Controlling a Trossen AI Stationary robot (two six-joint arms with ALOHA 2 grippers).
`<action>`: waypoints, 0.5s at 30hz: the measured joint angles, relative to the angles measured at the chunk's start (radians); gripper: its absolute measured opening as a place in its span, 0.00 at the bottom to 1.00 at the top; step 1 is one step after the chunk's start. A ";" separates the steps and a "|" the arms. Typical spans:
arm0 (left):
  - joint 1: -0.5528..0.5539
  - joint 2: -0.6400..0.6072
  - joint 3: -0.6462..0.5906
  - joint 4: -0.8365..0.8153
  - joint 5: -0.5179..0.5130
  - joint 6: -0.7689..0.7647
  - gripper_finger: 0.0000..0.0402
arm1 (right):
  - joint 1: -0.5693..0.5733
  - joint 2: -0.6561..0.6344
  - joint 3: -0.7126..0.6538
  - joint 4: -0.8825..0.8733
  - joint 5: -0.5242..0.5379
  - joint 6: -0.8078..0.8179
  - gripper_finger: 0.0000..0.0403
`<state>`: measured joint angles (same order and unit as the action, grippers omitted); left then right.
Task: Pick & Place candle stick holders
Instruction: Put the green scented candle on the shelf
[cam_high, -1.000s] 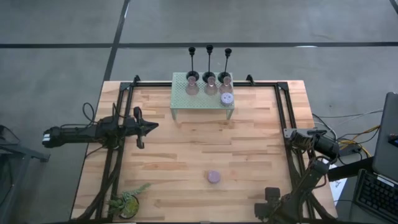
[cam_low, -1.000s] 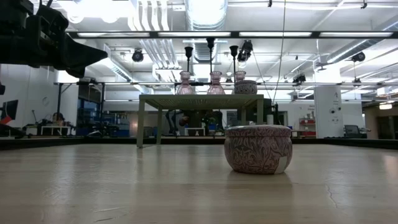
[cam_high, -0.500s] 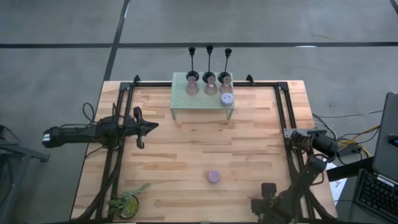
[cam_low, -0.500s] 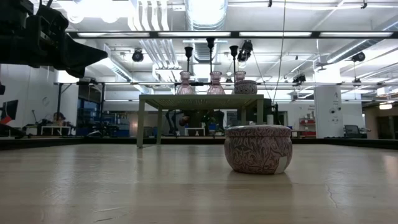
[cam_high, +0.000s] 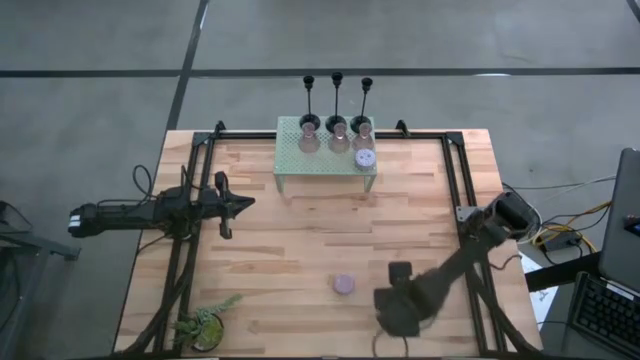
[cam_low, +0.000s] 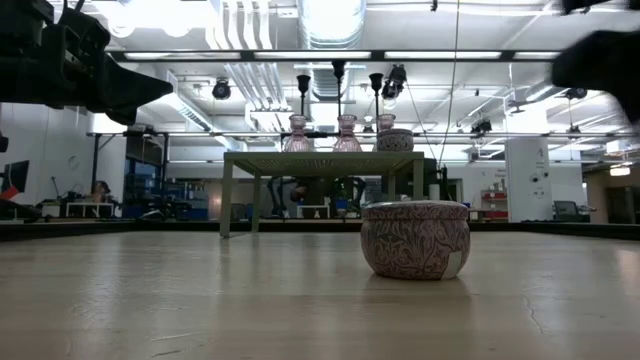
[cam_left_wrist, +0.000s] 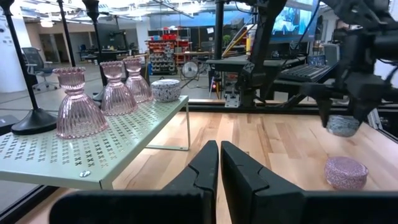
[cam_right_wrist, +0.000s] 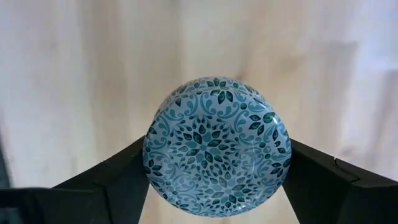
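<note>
My right gripper (cam_high: 400, 305) hangs over the table's near right part, shut on a squat round candle stick holder with a teal leaf pattern (cam_right_wrist: 217, 146). A pinkish round holder (cam_high: 344, 285) stands on the wood just to its left. The pale green rack (cam_high: 325, 155) at the far edge bears three pink ribbed cups (cam_left_wrist: 102, 93) and one pale puck (cam_high: 364, 157). Three black stemmed holders (cam_high: 337, 90) stand on it behind the cups. My left gripper (cam_high: 248, 203) waits shut at the table's left, pointing level. My right gripper pinches the teal-patterned holder between its two fingers, one finger (cam_right_wrist: 121, 171) on each of two opposite sides of its round wall (cam_right_wrist: 152, 162). The fingers come from above, pointing down. The holder (cam_left_wrist: 343, 124) sits level, top up, lifted clear of the table.
A small green potted plant (cam_high: 205, 322) stands at the near left corner. Black frame rails (cam_high: 455, 180) run along the table's left and right sides. Bare wood lies between the rack and the pinkish holder.
My right gripper has gone from the near right corner toward the table's left, up and a little toward the far edge, carrying the teal-patterned holder closer to the pinkish holder. Its wrist has rolled on the way.
</note>
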<state>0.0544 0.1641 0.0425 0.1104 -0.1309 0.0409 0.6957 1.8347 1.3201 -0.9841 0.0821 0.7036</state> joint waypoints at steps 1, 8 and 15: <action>0.000 0.000 0.000 0.000 0.000 0.000 0.06 | -0.027 -0.008 0.000 -0.003 0.000 -0.028 0.74; 0.000 0.000 0.000 0.000 0.000 0.000 0.06 | -0.240 -0.085 0.017 -0.008 -0.008 -0.202 0.74; 0.000 0.000 0.000 0.000 0.000 0.000 0.06 | -0.473 -0.156 0.107 -0.008 -0.011 -0.326 0.74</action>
<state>0.0545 0.1642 0.0425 0.1104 -0.1308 0.0410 0.2224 1.6786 1.4275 -0.9926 0.0711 0.3771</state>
